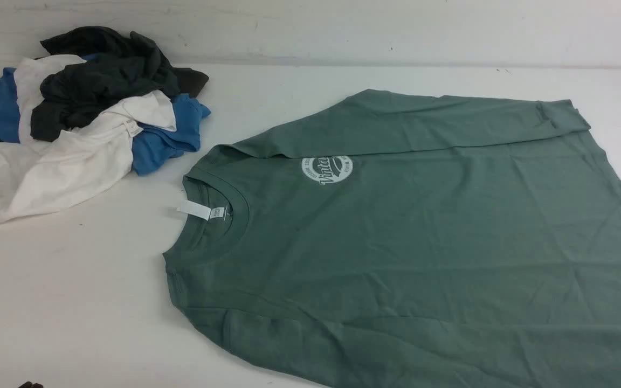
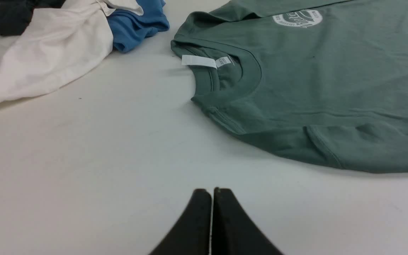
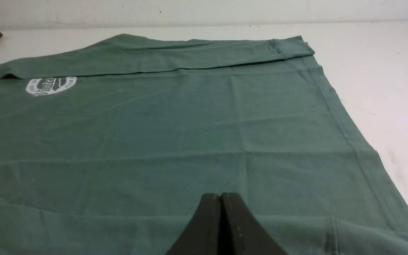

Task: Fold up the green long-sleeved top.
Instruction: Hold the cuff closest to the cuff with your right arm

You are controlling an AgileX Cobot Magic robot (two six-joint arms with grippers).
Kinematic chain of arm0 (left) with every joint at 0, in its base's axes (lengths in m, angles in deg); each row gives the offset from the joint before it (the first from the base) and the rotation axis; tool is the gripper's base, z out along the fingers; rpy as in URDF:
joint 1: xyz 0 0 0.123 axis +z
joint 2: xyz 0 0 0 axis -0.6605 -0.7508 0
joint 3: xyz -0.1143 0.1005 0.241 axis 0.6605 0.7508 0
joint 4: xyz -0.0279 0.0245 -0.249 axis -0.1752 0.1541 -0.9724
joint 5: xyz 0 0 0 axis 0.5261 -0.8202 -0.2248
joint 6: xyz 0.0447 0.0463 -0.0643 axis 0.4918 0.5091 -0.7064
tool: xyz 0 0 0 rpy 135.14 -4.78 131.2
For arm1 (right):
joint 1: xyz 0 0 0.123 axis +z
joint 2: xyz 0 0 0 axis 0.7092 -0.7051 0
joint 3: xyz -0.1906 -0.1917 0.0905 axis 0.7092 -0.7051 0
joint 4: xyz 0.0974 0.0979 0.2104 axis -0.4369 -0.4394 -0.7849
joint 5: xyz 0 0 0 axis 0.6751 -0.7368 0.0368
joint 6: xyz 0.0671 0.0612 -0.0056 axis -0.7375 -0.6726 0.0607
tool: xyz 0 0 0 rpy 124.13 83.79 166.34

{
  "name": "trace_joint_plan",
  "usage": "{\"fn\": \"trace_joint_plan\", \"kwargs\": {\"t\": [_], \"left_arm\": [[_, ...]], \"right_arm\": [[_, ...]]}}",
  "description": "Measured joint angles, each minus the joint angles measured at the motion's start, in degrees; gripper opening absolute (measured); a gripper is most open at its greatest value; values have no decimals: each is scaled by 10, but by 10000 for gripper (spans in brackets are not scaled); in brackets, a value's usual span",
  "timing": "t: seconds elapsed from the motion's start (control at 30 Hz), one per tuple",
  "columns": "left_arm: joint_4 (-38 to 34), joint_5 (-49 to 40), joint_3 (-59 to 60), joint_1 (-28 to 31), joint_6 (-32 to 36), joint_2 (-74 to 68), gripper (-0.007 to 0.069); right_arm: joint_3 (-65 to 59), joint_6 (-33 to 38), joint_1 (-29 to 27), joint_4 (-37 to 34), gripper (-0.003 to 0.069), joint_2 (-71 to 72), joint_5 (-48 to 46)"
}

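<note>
The green long-sleeved top [image 1: 423, 231] lies flat on the white table [image 1: 73, 302], neck to the left, hem to the right. Its white neck label [image 1: 201, 210] sticks out of the collar, and the round white logo [image 1: 326, 169] faces up. The far sleeve [image 1: 423, 124] is folded across the body along the back edge. My left gripper [image 2: 212, 191] is shut and empty over bare table, short of the collar [image 2: 225, 78]. Above the top's body [image 3: 190, 134], my right gripper [image 3: 220, 195] is shut with nothing in it. Neither gripper shows clearly in the front view.
A heap of other clothes [image 1: 73, 118] lies at the back left: white, blue and dark grey garments. Its white piece [image 2: 48, 60] reaches close to the green collar. A wall [image 1: 343, 27] runs along the table's far edge.
</note>
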Motion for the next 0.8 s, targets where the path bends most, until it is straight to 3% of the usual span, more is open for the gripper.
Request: {"fn": "trace_joint_plan", "kwargs": {"t": [0.8], "left_arm": [[6,0,0,0,1,0,-4]], "right_arm": [[0,0,0,0,-15,0,0]]}}
